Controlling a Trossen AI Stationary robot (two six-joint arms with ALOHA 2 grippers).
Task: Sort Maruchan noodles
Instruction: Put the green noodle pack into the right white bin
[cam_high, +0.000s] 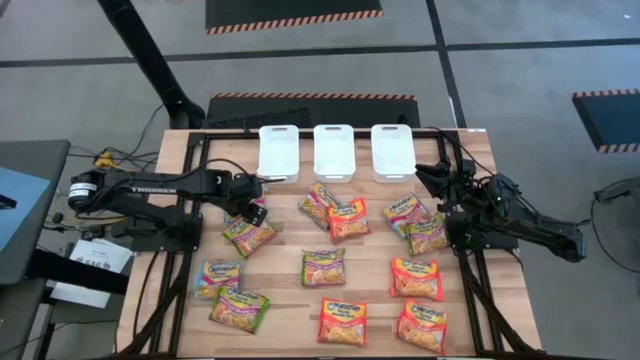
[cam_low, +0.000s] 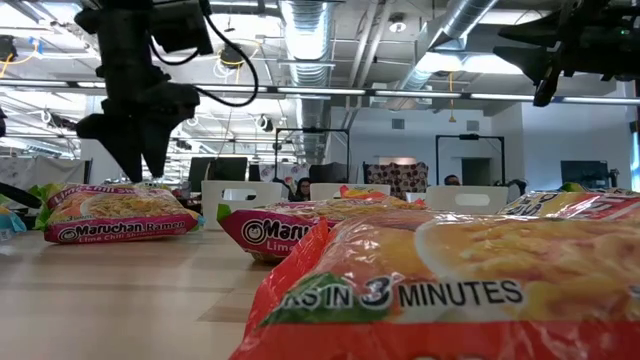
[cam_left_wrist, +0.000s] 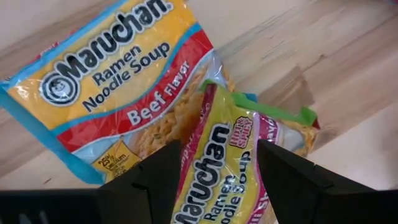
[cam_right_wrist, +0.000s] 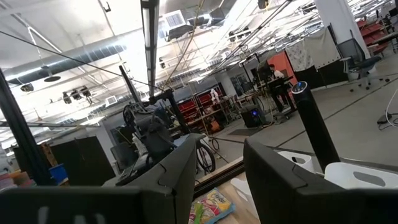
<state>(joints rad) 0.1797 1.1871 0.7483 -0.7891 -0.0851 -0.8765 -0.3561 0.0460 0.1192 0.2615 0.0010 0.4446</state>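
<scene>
Left gripper (cam_high: 252, 192) hovered with its fingers partly open over two overlapping packets at about ten o'clock on the pale wooden slatted table (cam_high: 285, 285); only the left wrist view showed their print, a glossy yellow-blue beef-flavour packet (cam_left_wrist: 118, 81) beneath a green-edged pink-and-yellow hot-and-spicy packet (cam_left_wrist: 230, 155). Right gripper (cam_high: 432, 178) hung raised at two o'clock, fingers parted and empty, its camera facing the room. Three white rectangular plastic trays (cam_high: 334, 151) lined twelve o'clock. Remaining glossy square Maruchan noodle packets (cam_high: 324, 267) lay scattered across the middle.
</scene>
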